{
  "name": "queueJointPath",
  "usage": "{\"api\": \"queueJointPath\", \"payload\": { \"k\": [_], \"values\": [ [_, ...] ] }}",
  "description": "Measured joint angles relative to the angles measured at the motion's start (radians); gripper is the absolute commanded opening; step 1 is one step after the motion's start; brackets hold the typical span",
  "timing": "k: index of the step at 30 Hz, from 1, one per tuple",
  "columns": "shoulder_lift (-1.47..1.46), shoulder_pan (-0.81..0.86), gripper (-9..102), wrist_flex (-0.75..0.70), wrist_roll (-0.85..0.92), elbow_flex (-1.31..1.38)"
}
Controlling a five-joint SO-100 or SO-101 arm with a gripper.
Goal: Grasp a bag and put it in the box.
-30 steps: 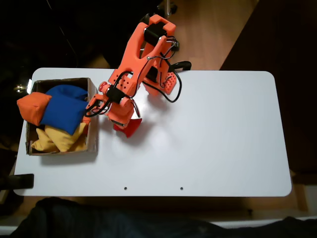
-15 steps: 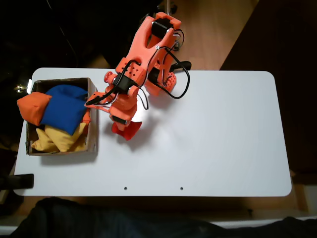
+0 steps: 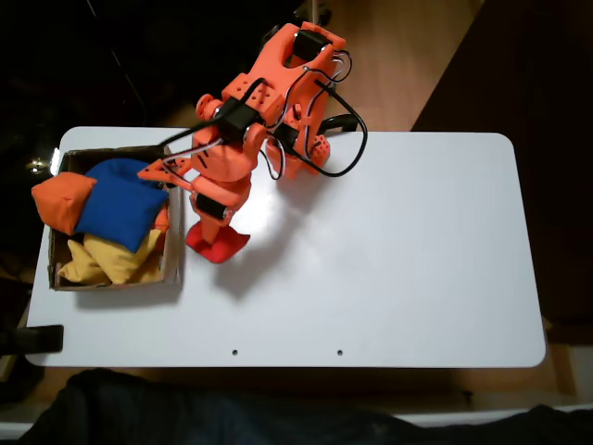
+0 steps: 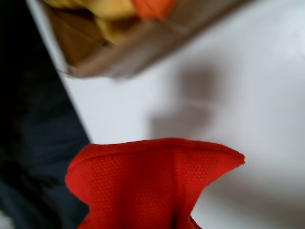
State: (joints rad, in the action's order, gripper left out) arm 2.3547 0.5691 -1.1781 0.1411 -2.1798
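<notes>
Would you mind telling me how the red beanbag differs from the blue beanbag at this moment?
The red beanbag hangs pinched and crumpled in the gripper above the white table, outside the cardboard box; the blue beanbag lies in the box, piled on yellow beanbags. In the fixed view the red one looks clearly smaller than the blue one. Both appear to be soft fabric bags.

Bag (image 4: pixel 147 186): red woven cloth, fine dimpled weave, matt, soft folds, stitched edge.
Box (image 3: pixel 172 243): brown cardboard, dull, thin raw-edged walls.
Blue beanbag (image 3: pixel 120 199), orange beanbag (image 3: pixel 61 202), yellow beanbag (image 3: pixel 107 260): matt fabric, pillowy.
Table (image 3: pixel 398 250): smooth white surface, slight sheen near arm.
Arm (image 3: pixel 264 111): orange plastic, semi-gloss; black cables (image 3: pixel 347 153) rubbery.
</notes>
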Motion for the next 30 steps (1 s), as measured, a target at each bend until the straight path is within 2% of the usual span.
{"api": "queueJointPath", "payload": {
  "k": [16, 30],
  "values": [
    [0.006, 0.117, 0, 0.002, -0.008, 0.213],
    [-0.344, 0.281, 0, 0.002, -0.031, 0.584]
  ]
}}
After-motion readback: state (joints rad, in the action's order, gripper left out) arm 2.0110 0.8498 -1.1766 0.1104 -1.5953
